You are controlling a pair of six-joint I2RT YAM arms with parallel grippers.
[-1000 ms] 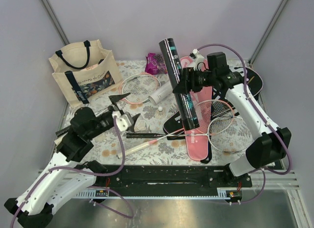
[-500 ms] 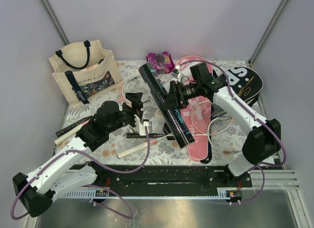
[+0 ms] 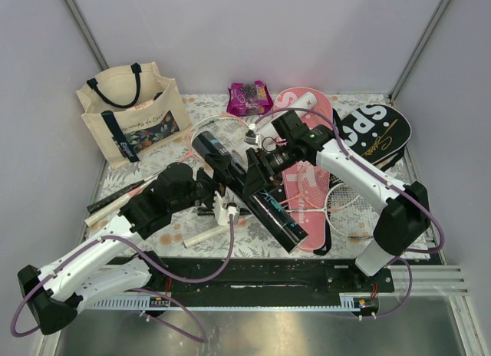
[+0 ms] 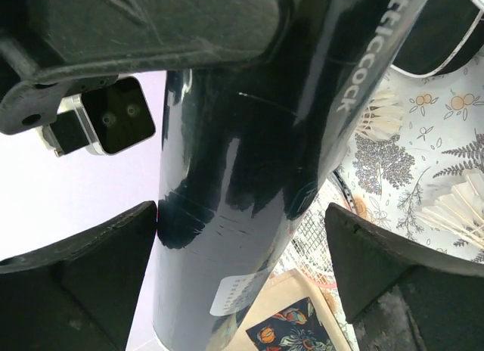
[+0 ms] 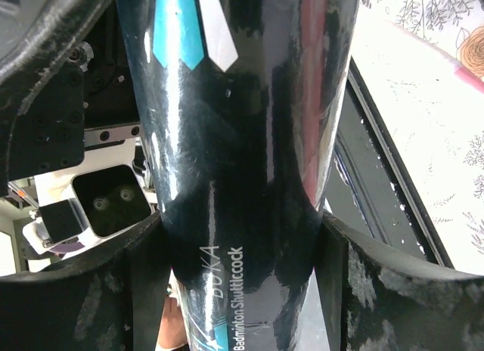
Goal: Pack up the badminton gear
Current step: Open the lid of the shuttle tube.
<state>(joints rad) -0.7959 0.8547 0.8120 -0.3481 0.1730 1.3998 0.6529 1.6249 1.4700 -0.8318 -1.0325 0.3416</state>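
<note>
- The right gripper point(image 3: 259, 166) was clamped on the black tube point(image 3: 270, 209) at about mid-length; in the right wrist view both fingers point(image 5: 106, 290) pressed against its sides.
- The tube slanted over the table point(image 3: 165, 237), one end toward the far left near a racket point(image 3: 226, 130) and the other toward the near right beside the pink cover point(image 3: 305, 110).
- The left gripper point(image 3: 217, 186) stood with its jaws wide, one on each side of the tube's far-left part.
- In the left wrist view one finger point(image 4: 83, 260) met the tube's edge, while the other point(image 4: 401, 268) stood apart from it, so this gripper held nothing.
- The same view showed shuttlecocks point(image 4: 378, 113) lying on the flowered cloth beyond the tube.
- Another racket point(image 3: 353, 210) lay at the right, partly on the pink cover.
- The black cover point(image 3: 380, 130) lay at the far right, touching the pink one.
- The tote point(image 3: 130, 110) stood at the far left corner, and the packet point(image 3: 249, 99) lay at the far edge.
</note>
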